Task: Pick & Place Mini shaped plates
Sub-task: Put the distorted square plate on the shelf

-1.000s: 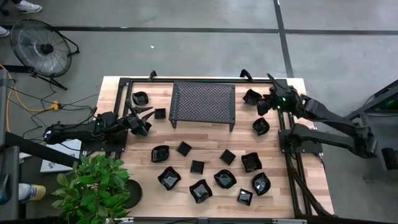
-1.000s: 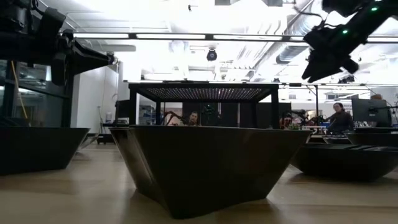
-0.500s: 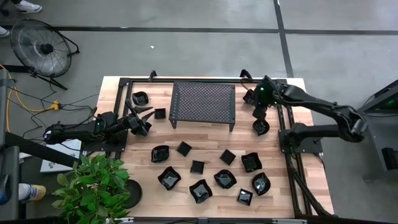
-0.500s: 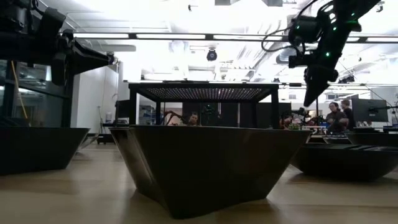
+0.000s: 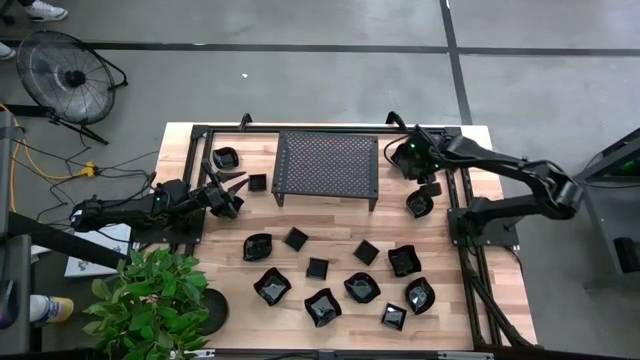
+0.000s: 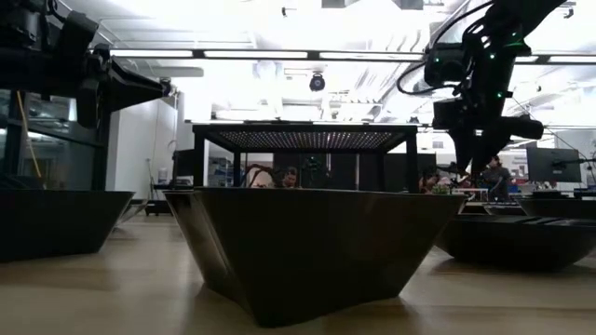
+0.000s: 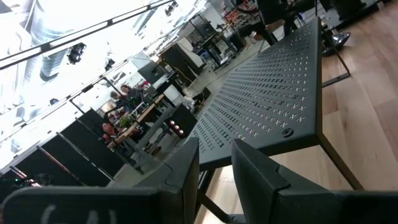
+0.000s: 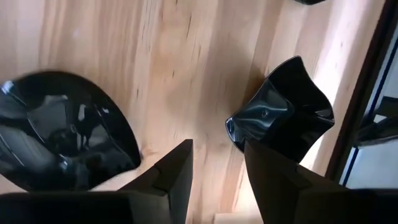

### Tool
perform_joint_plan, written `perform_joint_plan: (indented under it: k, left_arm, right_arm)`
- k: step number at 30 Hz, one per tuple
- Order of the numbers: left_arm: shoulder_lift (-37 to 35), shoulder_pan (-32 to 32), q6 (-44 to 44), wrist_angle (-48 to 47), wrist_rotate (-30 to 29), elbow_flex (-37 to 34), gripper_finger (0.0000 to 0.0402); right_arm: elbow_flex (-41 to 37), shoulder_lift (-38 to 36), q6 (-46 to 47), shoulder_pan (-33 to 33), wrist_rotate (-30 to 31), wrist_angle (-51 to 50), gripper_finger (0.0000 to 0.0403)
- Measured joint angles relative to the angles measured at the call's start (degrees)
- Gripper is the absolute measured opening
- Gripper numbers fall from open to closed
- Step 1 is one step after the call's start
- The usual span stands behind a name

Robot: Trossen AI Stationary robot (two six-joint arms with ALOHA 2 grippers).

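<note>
About fifteen glossy black mini shaped plates (image 5: 362, 288) lie scattered on the wooden table (image 5: 330, 225), mostly near the front, beside a perforated mesh rack (image 5: 327, 167). The right pincer (image 5: 424, 172) hangs released and empty above two plates at the table's far right. The left pincer (image 5: 226, 194) waits at the left, slightly parted, grasping nothing.

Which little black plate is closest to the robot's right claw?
The scalloped black plate at the table's far right corner, beside the mesh rack. The right gripper hovers just by it; the round plate lies slightly farther off.
</note>
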Motion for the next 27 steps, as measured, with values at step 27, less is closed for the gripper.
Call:
perform_joint_plan:
  k: [27]
  left_arm:
    - [0.0, 0.0, 0.0, 0.0, 0.0, 0.0, 0.0092]
  right_arm:
    - [-0.1, 14.6, -6.3, -2.6, 7.2, 8.6, 0.0194]
